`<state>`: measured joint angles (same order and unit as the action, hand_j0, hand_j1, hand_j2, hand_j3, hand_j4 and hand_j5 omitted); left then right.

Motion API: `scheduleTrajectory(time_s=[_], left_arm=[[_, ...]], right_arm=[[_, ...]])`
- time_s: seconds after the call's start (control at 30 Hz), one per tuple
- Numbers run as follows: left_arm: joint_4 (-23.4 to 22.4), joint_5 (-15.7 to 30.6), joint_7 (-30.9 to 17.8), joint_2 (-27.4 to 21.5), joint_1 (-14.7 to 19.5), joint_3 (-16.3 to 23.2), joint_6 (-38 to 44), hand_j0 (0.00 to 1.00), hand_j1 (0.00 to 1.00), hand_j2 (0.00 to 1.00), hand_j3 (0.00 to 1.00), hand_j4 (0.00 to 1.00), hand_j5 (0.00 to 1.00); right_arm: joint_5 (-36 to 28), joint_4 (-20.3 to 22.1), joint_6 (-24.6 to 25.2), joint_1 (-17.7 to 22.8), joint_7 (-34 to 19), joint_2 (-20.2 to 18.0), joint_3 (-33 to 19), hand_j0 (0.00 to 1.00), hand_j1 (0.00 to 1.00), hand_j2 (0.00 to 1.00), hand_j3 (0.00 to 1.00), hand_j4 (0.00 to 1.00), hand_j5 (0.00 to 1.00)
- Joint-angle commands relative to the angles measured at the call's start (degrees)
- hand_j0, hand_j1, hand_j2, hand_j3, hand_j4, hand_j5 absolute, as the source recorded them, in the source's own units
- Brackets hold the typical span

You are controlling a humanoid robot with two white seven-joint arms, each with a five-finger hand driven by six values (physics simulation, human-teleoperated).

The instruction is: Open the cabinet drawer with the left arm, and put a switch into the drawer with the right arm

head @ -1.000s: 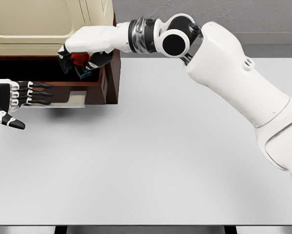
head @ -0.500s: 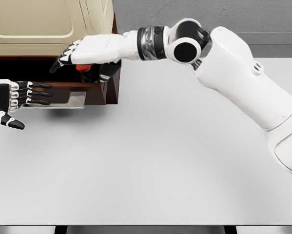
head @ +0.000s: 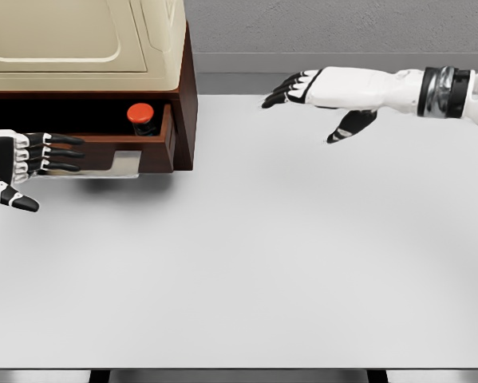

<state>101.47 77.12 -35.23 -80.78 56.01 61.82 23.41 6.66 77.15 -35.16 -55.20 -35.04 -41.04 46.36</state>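
Both robot hands are empty with fingers spread: the left robot hand (head: 19, 163) by the open dark wooden drawer (head: 111, 152), the right robot hand (head: 322, 94) over the white desk (head: 286, 255). One red-capped switch (head: 140, 116) sits inside, so the right arm's best retreat is level, well right of the cabinet (head: 87, 48).

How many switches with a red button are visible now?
1. The switch sits inside the open drawer, near its right wall. More could be hidden deeper inside the drawer.

Drawer (head: 155, 148) mouth open above — cabinet (head: 87, 48) overhangs it (table (head: 262, 263) bare)

Switch (head: 140, 116) base hidden behind drawer (head: 103, 152) front
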Motion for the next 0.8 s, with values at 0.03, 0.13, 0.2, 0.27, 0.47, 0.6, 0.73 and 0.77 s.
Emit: scheduleTrajectory(time_s=[0.03, 0.13, 0.2, 0.27, 0.47, 0.6, 0.73, 0.77], left_arm=[[-0.4, -14.3, 0.2, 0.0, -5.8, 4.5, -1.5, 1.0, 1.0, 1.0, 1.0, 1.0, 1.0], [-0.4, -14.3, 0.2, -0.1, -5.8, 3.7, -1.6, 1.0, 1.0, 1.0, 1.0, 1.0, 1.0], [-0.4, -14.3, 0.2, -0.1, -5.7, 3.4, -1.6, 1.0, 1.0, 1.0, 1.0, 1.0, 1.0], [-0.4, -14.3, 0.2, -0.1, -5.8, 2.8, -1.6, 1.0, 1.0, 1.0, 1.0, 1.0, 1.0], [-0.4, -14.5, 0.2, -0.2, -5.8, 2.0, -1.6, 1.0, 1.0, 1.0, 1.0, 1.0, 1.0], [-0.4, -14.7, 0.2, -0.2, -5.8, 0.8, -1.6, 1.0, 1.0, 1.0, 1.0, 1.0, 1.0], [-0.4, -14.7, 0.2, -0.2, -5.8, 0.0, -1.6, 1.0, 1.0, 1.0, 1.0, 1.0, 1.0], [-0.4, -14.7, 0.2, -0.2, -5.8, -0.3, -1.6, 1.0, 1.0, 1.0, 1.0, 1.0, 1.0]], right_arm=[[-0.5, -0.1, 0.2, 0.4, 0.0, -3.2, -1.3, 1.0, 1.0, 1.0, 1.0, 1.0, 1.0], [-0.5, -2.2, 0.2, 1.6, 0.0, -4.1, -1.3, 1.0, 1.0, 1.0, 1.0, 1.0, 1.0], [-0.5, -5.3, 0.2, 1.8, 0.0, -4.0, -1.3, 1.0, 1.0, 1.0, 1.0, 1.0, 1.0], [-0.5, -5.4, 0.2, 1.8, 0.0, -4.2, -1.3, 1.0, 1.0, 1.0, 1.0, 1.0, 1.0], [-0.5, -5.6, 0.2, 1.8, 0.0, -4.1, -1.5, 1.0, 1.0, 1.0, 1.0, 1.0, 1.0], [-0.5, -5.9, 0.2, 2.8, 0.0, -3.7, -1.3, 1.0, 1.0, 1.0, 1.0, 1.0, 1.0], [-0.5, -6.1, 0.2, 2.9, 0.0, -3.5, -1.3, 1.0, 1.0, 1.0, 1.0, 1.0, 1.0], [-0.5, -6.1, 0.2, 2.9, 0.0, -3.5, -1.3, 1.0, 1.0, 1.0, 1.0, 1.0, 1.0]])
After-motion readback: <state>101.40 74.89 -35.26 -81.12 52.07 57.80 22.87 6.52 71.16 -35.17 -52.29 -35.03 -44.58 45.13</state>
